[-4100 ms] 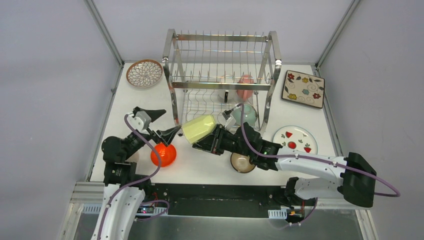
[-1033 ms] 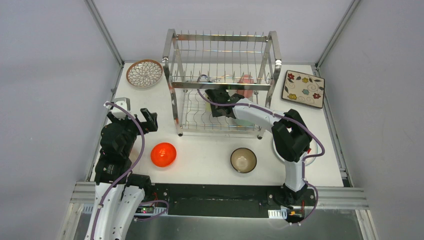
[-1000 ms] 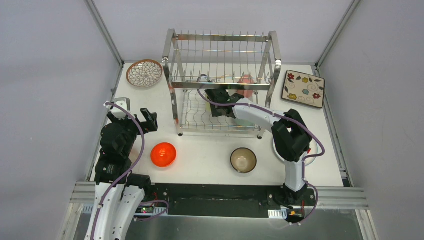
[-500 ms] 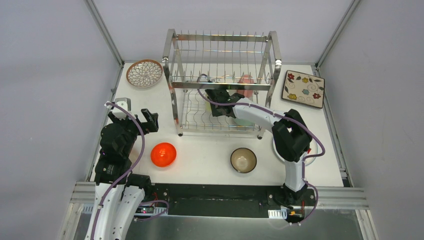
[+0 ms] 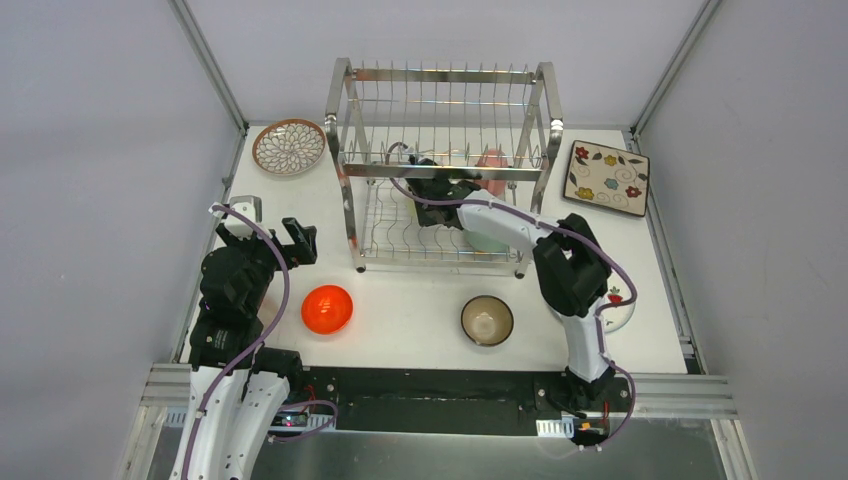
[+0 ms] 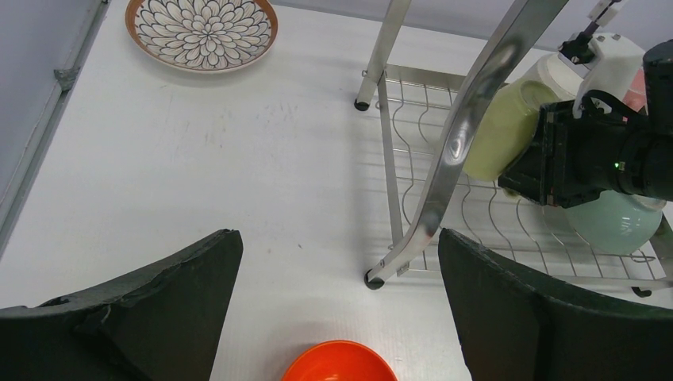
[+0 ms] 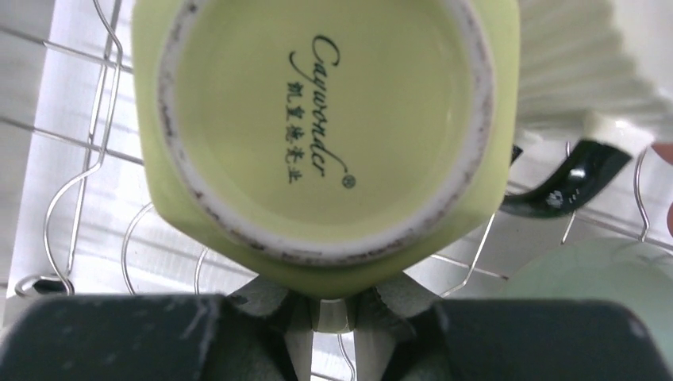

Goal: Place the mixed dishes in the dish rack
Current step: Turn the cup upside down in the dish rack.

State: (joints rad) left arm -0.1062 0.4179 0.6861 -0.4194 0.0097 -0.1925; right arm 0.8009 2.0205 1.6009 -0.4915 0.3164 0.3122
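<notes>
1. Pinching the lime-green cup (image 7: 317,119) in my right gripper (image 7: 333,305), frame centre, on the lower tier of the dish rack (image 5: 440,75).
2. Left gripper (image 6: 340,309) spread wide, lower left of overhead view, near orange bowl (image 5: 326,308).
3. Mint bowl (image 7: 587,278) just right of cup.

White table (image 5: 420,300) with matte top, faint scuffs, boxed in by plain pale grey walls (image 5: 100,150) on left, back and right. Slanted aluminium posts (image 5: 205,60) at both back corners. Aluminium rail (image 5: 420,440) along near edge. Even, soft light, weak shadows.
</notes>
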